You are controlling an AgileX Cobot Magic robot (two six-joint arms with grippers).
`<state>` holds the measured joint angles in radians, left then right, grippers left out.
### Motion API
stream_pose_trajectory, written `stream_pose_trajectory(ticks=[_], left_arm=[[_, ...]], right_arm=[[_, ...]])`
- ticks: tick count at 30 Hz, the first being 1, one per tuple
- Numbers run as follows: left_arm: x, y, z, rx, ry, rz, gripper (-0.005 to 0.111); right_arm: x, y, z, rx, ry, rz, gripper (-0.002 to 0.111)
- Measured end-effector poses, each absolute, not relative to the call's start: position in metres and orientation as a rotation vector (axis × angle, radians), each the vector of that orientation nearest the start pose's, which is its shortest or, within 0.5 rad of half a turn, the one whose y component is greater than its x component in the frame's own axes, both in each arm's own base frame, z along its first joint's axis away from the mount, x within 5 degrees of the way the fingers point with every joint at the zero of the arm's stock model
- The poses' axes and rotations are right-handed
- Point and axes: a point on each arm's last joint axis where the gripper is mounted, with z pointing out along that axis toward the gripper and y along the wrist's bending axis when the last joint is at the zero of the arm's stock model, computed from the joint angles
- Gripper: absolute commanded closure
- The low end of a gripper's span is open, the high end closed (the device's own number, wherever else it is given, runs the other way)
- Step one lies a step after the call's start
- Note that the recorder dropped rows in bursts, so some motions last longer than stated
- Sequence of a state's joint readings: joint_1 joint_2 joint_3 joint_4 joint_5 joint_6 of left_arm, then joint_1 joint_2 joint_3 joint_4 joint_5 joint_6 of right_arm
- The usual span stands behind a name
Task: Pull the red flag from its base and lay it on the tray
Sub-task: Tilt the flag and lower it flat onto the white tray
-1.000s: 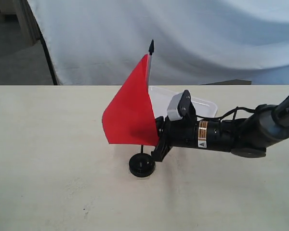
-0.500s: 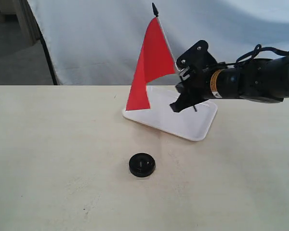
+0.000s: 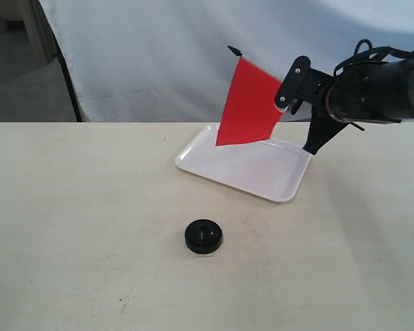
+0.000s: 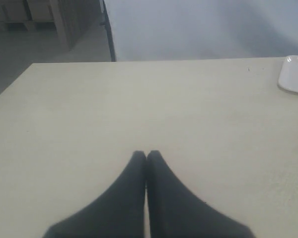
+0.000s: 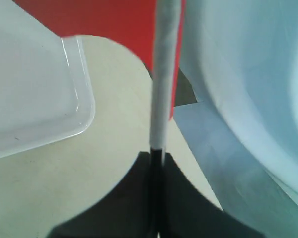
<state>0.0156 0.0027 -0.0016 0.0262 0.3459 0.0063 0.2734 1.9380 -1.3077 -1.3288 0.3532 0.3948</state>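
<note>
The left gripper point(image 4: 146, 154) hovers over the table point(image 3: 69, 227) with its jaws pressed together on nothing; the tray point(image 3: 262, 181) lies off to its far right. Near the front stands the base point(image 3: 203, 236), well apart from the tray behind it. Over the tray's far edge the flag point(image 3: 250, 103) hangs tilted, black tip up and left. Its pole is clamped in the right gripper point(image 5: 156, 153), whose arm reaches in raised from the right

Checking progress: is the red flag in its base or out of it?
Out. The right claw holds the red flag tilted in the air by the tray; the base sits apart, nothing in it.
</note>
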Motion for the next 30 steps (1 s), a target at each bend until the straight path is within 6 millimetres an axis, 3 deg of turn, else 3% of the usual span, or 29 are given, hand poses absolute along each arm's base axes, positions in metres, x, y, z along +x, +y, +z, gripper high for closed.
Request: stream_pose_trajectory(ticks=[5,10,16,26,30], left_arm=[[0.054,0.002,0.182,0.008,1.831,0.041,0.107],[0.054,0.002,0.182,0.008,1.831,0.041,0.107],[0.054,0.002,0.182,0.008,1.831,0.041,0.107],[0.054,0.002,0.182,0.008,1.831,0.041,0.107],[0.054,0.002,0.182,0.008,1.831,0.041,0.107]], right_arm=[[0.442,0.095,0.183,-1.145,2.000,-0.746,0.109],[0.460,0.122,0.140,-1.246,2.000,-0.726,0.109],[0.470,0.127,0.101,-1.292,2.042,-0.729,0.109],[0.468,0.134,0.096,-1.303,2.043,-0.724,0.107],[0.466,0.139,0.096,-1.312,2.035,-0.719,0.084]])
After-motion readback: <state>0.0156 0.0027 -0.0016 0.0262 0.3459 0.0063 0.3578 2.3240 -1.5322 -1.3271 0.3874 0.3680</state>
